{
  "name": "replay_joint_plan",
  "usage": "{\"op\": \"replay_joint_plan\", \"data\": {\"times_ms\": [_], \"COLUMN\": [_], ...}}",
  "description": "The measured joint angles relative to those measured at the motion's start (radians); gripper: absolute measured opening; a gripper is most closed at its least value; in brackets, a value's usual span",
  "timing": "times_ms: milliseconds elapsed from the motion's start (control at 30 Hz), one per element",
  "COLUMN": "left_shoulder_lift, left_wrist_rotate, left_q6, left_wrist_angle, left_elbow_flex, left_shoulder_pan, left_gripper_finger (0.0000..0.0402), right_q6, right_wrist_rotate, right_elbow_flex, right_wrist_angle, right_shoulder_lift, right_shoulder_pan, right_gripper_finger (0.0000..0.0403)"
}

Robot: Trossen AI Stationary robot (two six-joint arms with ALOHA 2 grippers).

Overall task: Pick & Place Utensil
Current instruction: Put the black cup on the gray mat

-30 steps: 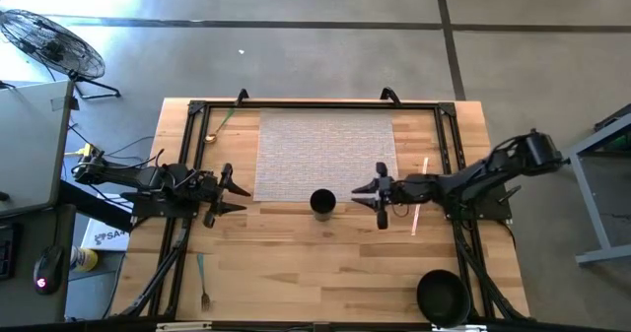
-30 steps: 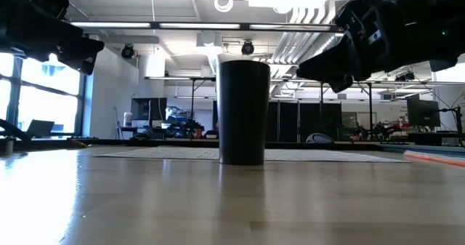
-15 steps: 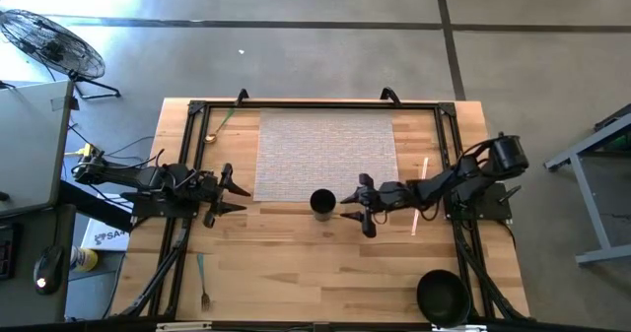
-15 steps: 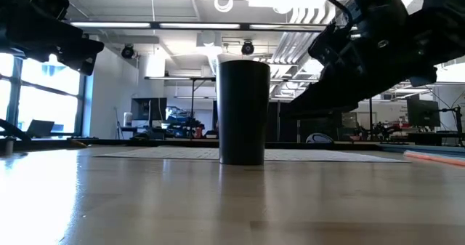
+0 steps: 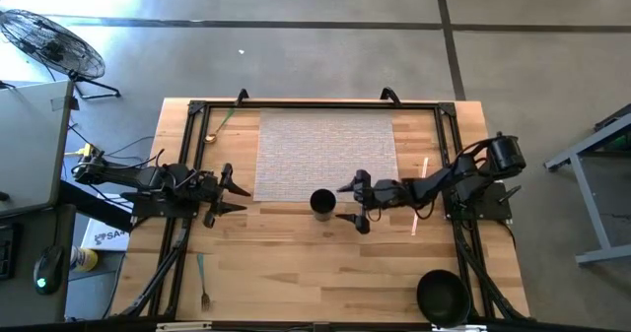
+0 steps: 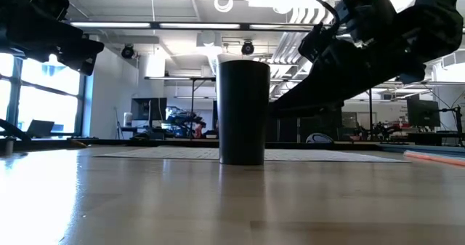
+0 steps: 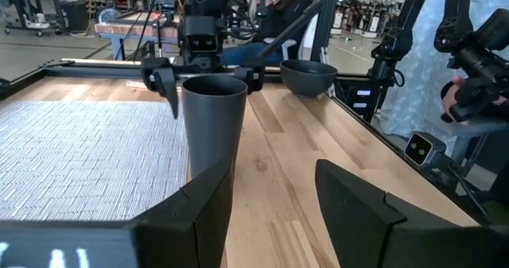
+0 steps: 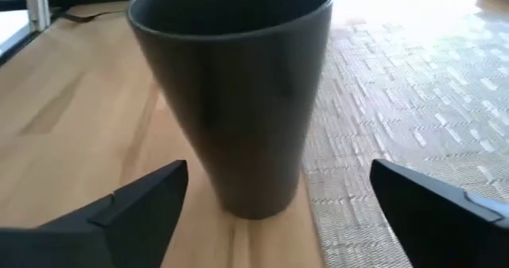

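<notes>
Broadly unchanged: wooden table with a black frame, carrying a pale woven mat across its far middle. Black bowl at the near right corner, apart from everything else. Dark cup upright at the mat's near edge, in the same spot as a second ago.

Right arm now stretched farther toward the cup than a second ago, a little more than half a second ago. Right gripper just beside the cup, fingers spread wide, one on either side of the line to the cup, not touching it. From the right wrist, cup filling the space ahead of the two dark fingers, clearly parted. From table height, cup standing alone, right arm slanting down behind it, closer in than before.

Left arm waiting at the left side, same as earlier; left gripper well apart from the cup, fingers parted, holding nothing. From the left wrist, cup ahead, with the right gripper behind it.

Smaller still: fork flat on the wood near the left front, green handle, untouched. Spoon at the far left corner, beside the frame, also unmoved. Thin pink stick on the wood under the right arm.
</notes>
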Motion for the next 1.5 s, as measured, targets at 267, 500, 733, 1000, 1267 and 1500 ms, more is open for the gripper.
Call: {"op": "replay_joint_plan", "data": {"times_ms": [267,500,733,1000,1267,1500], "left_shoulder_lift": [0.000,0.000,0.000,0.000,0.000,0.000], "left_wrist_rotate": [0.000,0.000,0.000,0.000,0.000,0.000], "left_q6": [0.000,0.000,0.000,0.000,0.000,0.000], "left_wrist_angle": [-0.001,-0.001,-0.002,-0.002,-0.002,-0.002], "left_elbow_flex": [0.000,0.000,0.000,0.000,0.000,0.000], "left_shoulder_pan": [0.000,0.000,0.000,0.000,0.000,0.000], "left_gripper_finger": [0.0177,0.0177,0.0177,0.0177,0.0177,0.0177], "right_q6": [-0.073,-0.125,-0.136,-0.117,-0.083,-0.039], "right_wrist_rotate": [-0.068,-0.059,-0.068,-0.066,-0.045,-0.013], "right_elbow_flex": [0.001,0.038,0.152,0.228,0.229,0.229], "right_wrist_angle": [0.067,0.074,0.075,0.081,0.085,0.099], "right_shoulder_lift": [0.000,0.033,0.160,0.177,0.177,0.177], "right_shoulder_pan": [0.001,-0.006,-0.005,-0.004,-0.006,-0.006], "right_gripper_finger": [0.0398,0.0400,0.0398,0.0397,0.0377,0.0332]}}
